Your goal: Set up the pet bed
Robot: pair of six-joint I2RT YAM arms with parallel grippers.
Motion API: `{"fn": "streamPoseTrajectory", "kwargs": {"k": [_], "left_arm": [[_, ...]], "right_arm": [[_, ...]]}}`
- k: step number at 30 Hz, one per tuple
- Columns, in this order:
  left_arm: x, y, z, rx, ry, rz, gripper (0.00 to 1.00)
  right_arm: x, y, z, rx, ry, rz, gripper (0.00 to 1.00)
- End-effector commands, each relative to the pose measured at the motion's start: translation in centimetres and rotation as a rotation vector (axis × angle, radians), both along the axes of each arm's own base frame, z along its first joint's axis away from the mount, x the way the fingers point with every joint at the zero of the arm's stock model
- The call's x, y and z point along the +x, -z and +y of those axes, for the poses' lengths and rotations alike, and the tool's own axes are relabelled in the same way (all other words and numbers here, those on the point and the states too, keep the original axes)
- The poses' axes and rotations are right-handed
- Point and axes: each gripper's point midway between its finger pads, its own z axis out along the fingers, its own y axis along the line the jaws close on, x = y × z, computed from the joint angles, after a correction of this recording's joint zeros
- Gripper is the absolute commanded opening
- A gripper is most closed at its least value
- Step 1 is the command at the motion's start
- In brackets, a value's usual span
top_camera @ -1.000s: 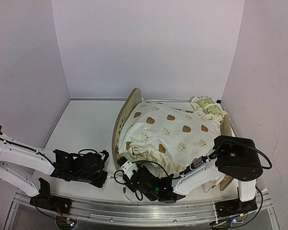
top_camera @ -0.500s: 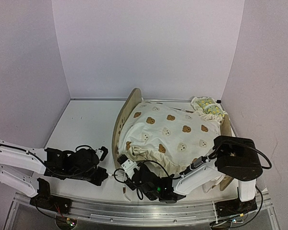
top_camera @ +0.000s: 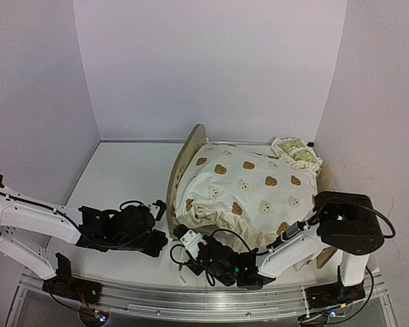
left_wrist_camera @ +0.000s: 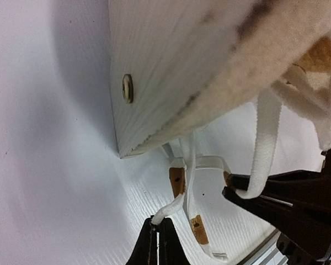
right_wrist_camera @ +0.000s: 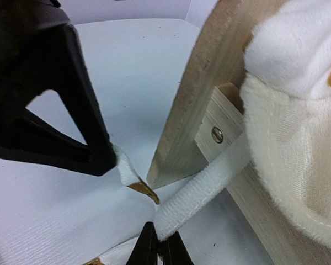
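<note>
Hidden: the pet bed (top_camera: 183,158) base is fully covered by the bear-print cushion (top_camera: 252,191). The far end board is mostly behind the cushion and the right arm.

Frame: pale wood. The arched end board (left_wrist_camera: 165,66) on the left arm's side shows one screw head, and a side rail is screwed on behind it.

The bed stands on the white table (top_camera: 123,174), with a lemon-print pillow (top_camera: 296,150) at its far right corner.

Both grippers sit by the near bottom corner of that end board, just off the wood.

Left gripper (left_wrist_camera: 157,243) — fingers pinched shut on a thin white tie (left_wrist_camera: 179,201) just below the corner.

Right gripper (right_wrist_camera: 159,248) — fingers closed on a wider white strap (right_wrist_camera: 201,190) that runs up past the board to the cushion.
</note>
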Motion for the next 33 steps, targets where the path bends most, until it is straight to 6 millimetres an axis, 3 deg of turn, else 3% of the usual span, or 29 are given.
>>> {"fn": "streamPoseTrajectory", "kwargs": {"k": [1, 8, 14, 18, 26, 33], "left_arm": [[0.7, -2.6, -3.0, -0.112, 0.03, -0.048, 0.0], [0.3, -3.4, -3.3, -0.166, 0.042, -0.04, 0.0], [0.2, -2.7, -4.0, -0.164, 0.058, -0.027, 0.0], [0.4, -2.8, -4.5, -0.176, 0.06, -0.032, 0.0], [0.5, -2.4, -5.1, -0.163, 0.066, -0.028, 0.0], [0.6, -2.3, -5.5, -0.157, 0.07, -0.027, 0.0]], "right_arm": [[-1.7, -2.1, 1.2, 0.092, -0.102, 0.044, 0.1], [-3.3, -1.4, 1.5, 0.078, -0.202, 0.087, 0.27], [-3.7, -2.3, -0.7, 0.058, -0.223, 0.057, 0.43], [-3.5, -3.6, -2.7, 0.047, -0.212, 0.007, 0.46], [-2.8, -5.5, -5.5, 0.02, -0.17, -0.088, 0.4], [1.2, -3.8, -5.6, -0.2, 0.04, -0.276, 0.18]]}}
